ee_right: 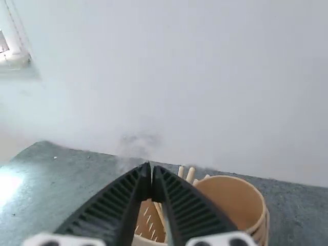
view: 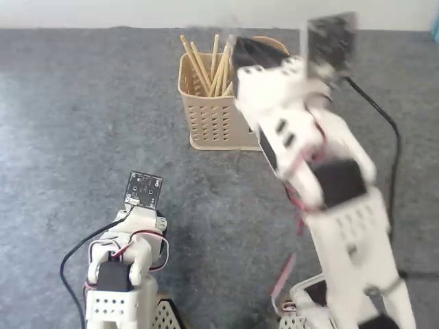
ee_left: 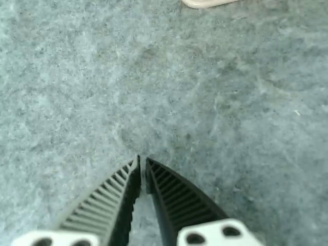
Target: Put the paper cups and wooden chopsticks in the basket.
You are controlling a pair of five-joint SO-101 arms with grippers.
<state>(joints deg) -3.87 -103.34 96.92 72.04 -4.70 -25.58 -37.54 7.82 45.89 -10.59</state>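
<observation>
A beige slotted basket stands at the back of the grey mat with several wooden chopsticks upright in it. A tan paper cup sits in the basket beside the chopsticks; its rim peeks out behind the right arm. My right gripper is shut and empty, raised above the basket. My left gripper is shut and empty, low over bare mat at the front left; its arm stays near its base.
The right arm stretches from the front right up to the basket and hides its right side. A black cable runs along the right. The basket's base edge lies far ahead of the left gripper. A pale wall stands behind the table.
</observation>
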